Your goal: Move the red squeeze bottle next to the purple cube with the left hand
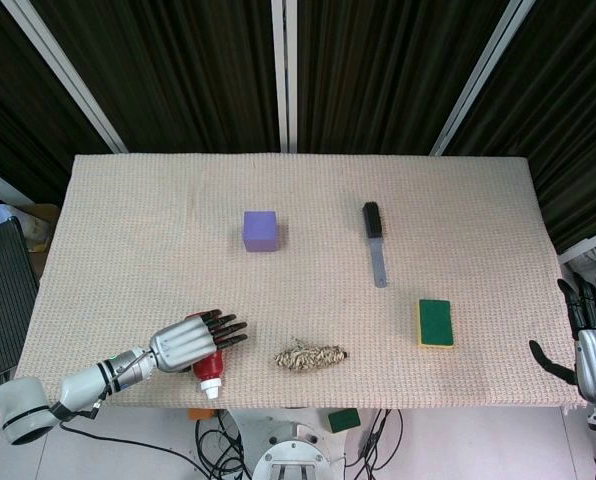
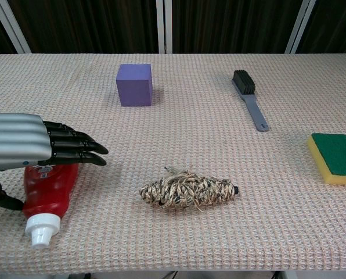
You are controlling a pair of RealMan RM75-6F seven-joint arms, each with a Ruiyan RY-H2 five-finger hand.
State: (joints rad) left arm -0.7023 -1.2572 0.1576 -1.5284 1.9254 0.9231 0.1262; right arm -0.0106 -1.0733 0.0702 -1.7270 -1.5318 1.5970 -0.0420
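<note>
The red squeeze bottle (image 1: 209, 369) (image 2: 49, 189) lies on its side near the table's front left edge, its white cap (image 2: 41, 230) pointing toward me. My left hand (image 1: 193, 342) (image 2: 33, 143) is stretched flat just above the bottle, dark fingers (image 2: 77, 148) straight and pointing right, thumb down on the bottle's left side; nothing is gripped. The purple cube (image 1: 261, 231) (image 2: 134, 85) stands well beyond it, toward the table's middle. My right hand (image 1: 590, 345) hangs off the table's right edge, fingers apart and holding nothing.
A woven straw bundle (image 1: 311, 355) (image 2: 187, 189) lies right of the bottle. A black brush with a grey handle (image 1: 375, 239) (image 2: 250, 96) and a yellow-green sponge (image 1: 436, 323) (image 2: 335, 157) sit on the right half.
</note>
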